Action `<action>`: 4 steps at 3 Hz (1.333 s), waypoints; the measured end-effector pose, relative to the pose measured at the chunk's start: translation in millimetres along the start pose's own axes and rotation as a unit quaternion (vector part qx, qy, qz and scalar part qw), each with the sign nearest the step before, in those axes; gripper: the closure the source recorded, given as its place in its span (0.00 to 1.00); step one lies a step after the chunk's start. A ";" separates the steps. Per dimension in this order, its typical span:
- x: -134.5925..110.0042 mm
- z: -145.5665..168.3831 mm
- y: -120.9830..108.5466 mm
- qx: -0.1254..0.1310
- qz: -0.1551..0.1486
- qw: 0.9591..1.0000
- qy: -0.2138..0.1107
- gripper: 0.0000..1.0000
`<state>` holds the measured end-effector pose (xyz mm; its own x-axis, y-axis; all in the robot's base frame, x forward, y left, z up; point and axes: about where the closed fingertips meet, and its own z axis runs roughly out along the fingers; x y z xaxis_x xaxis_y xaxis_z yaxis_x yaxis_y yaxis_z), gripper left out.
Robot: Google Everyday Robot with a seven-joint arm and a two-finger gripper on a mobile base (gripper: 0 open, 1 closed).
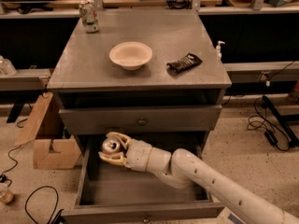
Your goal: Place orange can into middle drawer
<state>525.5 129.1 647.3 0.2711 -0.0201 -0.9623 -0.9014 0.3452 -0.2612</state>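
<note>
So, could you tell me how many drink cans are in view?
2. The orange can sits in the gripper, over the open middle drawer; a green-and-white can stands at the back left corner of the tabletop. Others may be hidden.

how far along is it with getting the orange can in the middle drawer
Done: the middle drawer stands pulled open. In hand: the gripper is shut on the orange can, above the drawer's back left. Left: set it on the drawer floor and let go.
</note>
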 end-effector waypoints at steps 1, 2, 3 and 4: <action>81.4 -4.4 -2.4 -0.044 0.034 0.997 0.057 1.00; 123.5 -14.1 -7.7 -0.059 0.046 0.992 0.101 1.00; 161.0 -26.0 -10.3 -0.045 0.052 0.989 0.133 1.00; 195.6 -31.8 -5.0 -0.017 0.070 0.987 0.144 1.00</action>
<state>572.4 93.7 458.0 0.0408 -0.2421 -0.9694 -0.9352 0.3322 -0.1224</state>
